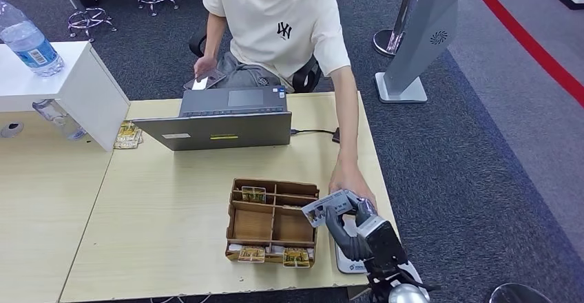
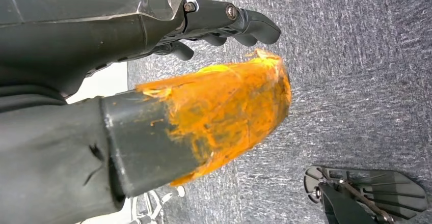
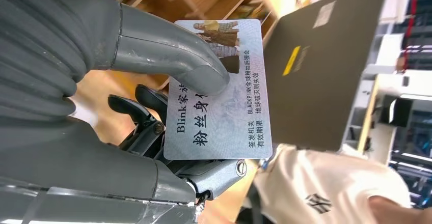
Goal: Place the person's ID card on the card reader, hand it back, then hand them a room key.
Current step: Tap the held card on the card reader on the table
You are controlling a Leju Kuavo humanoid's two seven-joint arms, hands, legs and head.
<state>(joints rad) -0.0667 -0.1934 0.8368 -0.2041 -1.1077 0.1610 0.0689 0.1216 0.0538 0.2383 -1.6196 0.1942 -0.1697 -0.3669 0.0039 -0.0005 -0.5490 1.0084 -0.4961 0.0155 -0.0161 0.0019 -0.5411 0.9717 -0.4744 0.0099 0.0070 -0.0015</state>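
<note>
While right robot hand [image 1: 348, 222] pinches pale rectangular plastic ID card [image 1: 325, 206] between thumb and fingers, card sits raised above white flat card reader [image 1: 346, 262] at near right desk edge. Card's long axis runs roughly across desk. Person's hand [image 1: 350, 178] rests on light wooden desk [image 1: 172, 206] just beyond card, near. Brown wooden compartment tray [image 1: 272, 222] beside. Left robot hand [image 2: 224, 23] hangs over carpet, fingers curled in, holding nothing.
</note>
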